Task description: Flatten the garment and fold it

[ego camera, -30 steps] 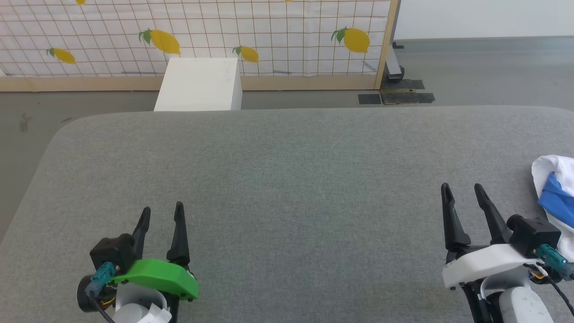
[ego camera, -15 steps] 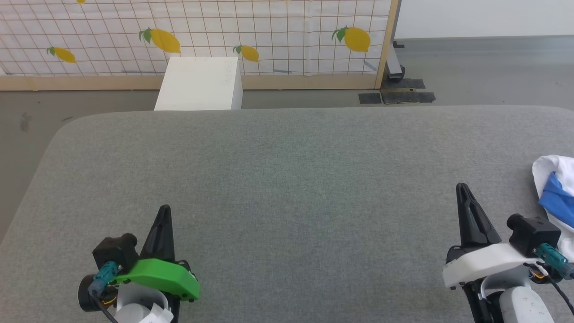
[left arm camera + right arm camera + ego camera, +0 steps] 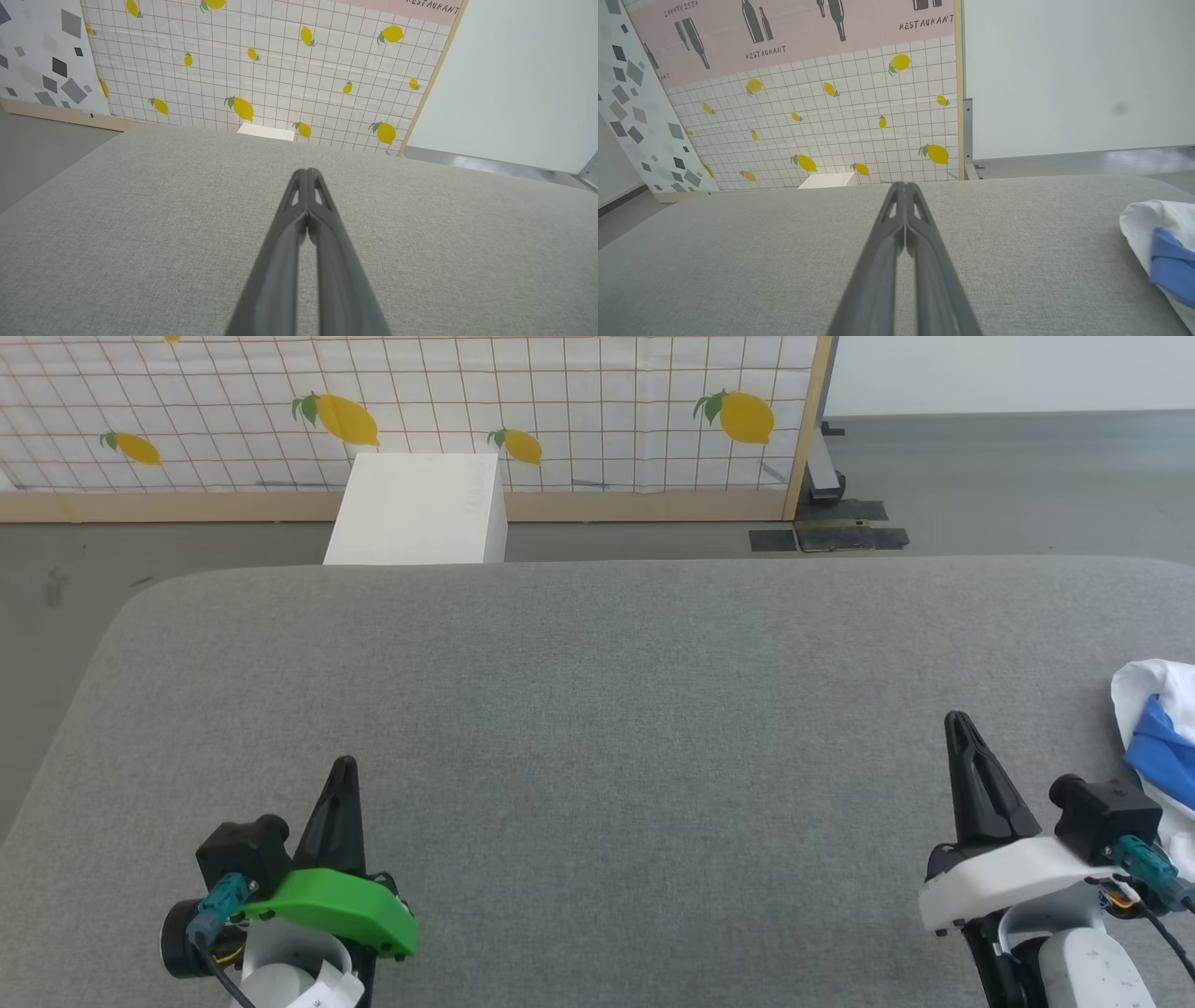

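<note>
Here, a wide grey padded table [image 3: 597, 691] is seen, with the shirt [image 3: 1156, 709] bunched up on its right side, near the right gripper [image 3: 958, 723] but not touched by it. That gripper and the left gripper [image 3: 344, 767] are pressed fully closed, with nothing held. If the shirt is approached that way, it would likely be shoved further right; several layers could also be pinched together.

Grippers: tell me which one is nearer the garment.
The right gripper, with the white shell; the garment lies just beside it, while the green-shelled left gripper sits far to the other side.
</note>
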Motion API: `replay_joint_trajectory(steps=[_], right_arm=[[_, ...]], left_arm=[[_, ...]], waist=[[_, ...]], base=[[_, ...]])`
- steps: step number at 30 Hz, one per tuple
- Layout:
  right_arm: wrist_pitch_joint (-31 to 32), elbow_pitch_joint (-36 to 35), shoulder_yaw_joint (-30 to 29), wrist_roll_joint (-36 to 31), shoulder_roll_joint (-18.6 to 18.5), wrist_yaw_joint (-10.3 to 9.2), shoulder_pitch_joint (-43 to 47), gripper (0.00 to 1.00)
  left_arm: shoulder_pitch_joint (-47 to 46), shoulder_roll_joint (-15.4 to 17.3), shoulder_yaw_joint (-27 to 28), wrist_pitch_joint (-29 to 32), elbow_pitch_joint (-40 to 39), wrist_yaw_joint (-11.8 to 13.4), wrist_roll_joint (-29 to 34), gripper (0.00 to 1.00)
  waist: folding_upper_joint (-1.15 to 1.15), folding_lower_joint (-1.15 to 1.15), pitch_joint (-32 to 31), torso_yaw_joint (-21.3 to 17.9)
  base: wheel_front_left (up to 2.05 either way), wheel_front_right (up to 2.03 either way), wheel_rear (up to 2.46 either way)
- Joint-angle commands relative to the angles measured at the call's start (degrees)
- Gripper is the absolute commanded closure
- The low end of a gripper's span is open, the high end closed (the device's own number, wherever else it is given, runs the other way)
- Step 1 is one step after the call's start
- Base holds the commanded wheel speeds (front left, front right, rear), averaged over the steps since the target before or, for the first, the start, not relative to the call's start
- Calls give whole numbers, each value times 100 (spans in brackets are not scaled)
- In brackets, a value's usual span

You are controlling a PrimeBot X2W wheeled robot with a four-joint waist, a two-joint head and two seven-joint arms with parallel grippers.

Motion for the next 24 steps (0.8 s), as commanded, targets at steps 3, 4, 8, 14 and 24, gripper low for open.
replay_joint_trajectory(steps=[3, 4, 8, 14, 24], right_arm=[[56, -74, 20, -71, 1, -2, 102, 100], [66, -85, 23, -82, 1, -2, 107, 100], [102, -125, 33, -120, 1, -2, 124, 100], [157, -185, 48, -177, 1, -2, 150, 100], [248, -286, 73, -272, 1, -3, 194, 100]], left_arm=[[78, -35, 26, 48, -70, -1, 137, 100], [82, -39, 30, 60, -82, -1, 155, 100], [98, -55, 47, 103, -126, -1, 222, 100], [122, -78, 73, 167, -193, -1, 322, 100], [161, -116, 116, 275, -304, -2, 489, 100]], waist=[[7, 0, 1, 5], [7, 0, 1, 6], [8, 0, 3, 11], [10, 0, 5, 19], [13, 0, 8, 32]], base=[[0, 0, 0], [0, 0, 0], [0, 0, 0], [0, 0, 0], [0, 0, 0]])
